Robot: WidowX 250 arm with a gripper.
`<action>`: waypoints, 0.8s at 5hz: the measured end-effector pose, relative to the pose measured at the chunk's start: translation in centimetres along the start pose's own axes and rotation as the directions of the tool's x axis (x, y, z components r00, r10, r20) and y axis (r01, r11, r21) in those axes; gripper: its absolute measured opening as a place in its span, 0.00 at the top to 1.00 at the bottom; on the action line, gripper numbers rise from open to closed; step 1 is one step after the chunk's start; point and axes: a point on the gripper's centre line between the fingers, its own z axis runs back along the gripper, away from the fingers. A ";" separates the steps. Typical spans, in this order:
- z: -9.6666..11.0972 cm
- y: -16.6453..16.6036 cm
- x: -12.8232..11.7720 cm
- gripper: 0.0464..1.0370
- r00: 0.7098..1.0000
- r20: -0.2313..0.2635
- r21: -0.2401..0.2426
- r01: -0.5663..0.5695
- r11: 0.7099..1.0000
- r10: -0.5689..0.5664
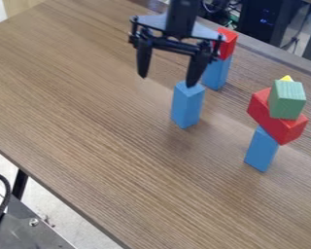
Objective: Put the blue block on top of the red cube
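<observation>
A: From where is the camera view taken?
B: From above the desk (pixel 87 121), beyond its near long edge, facing down at a slant and across to the far long edge. The top and sides of the middle blue block (pixel 186 108) both show.
A: And its framing?
B: Close: the desk spans most of the view and runs out of it at the right. Both long edges slope down to the right, with floor (pixel 54 200) below the near edge and a dark computer case (pixel 265 23) beyond the far one.

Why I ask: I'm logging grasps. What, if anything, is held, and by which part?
Nothing is held: the gripper is open, with nothing between its fingers.
</observation>
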 end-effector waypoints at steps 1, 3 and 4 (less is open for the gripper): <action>-0.5 -0.6 0.2 0.04 0.993 -0.071 0.023 0.100 0.995 -0.098; -0.1 -0.4 -0.1 0.04 0.952 -0.118 0.001 0.286 0.958 -0.284; 0.3 -0.2 0.1 0.04 0.925 -0.132 -0.042 0.354 0.934 -0.356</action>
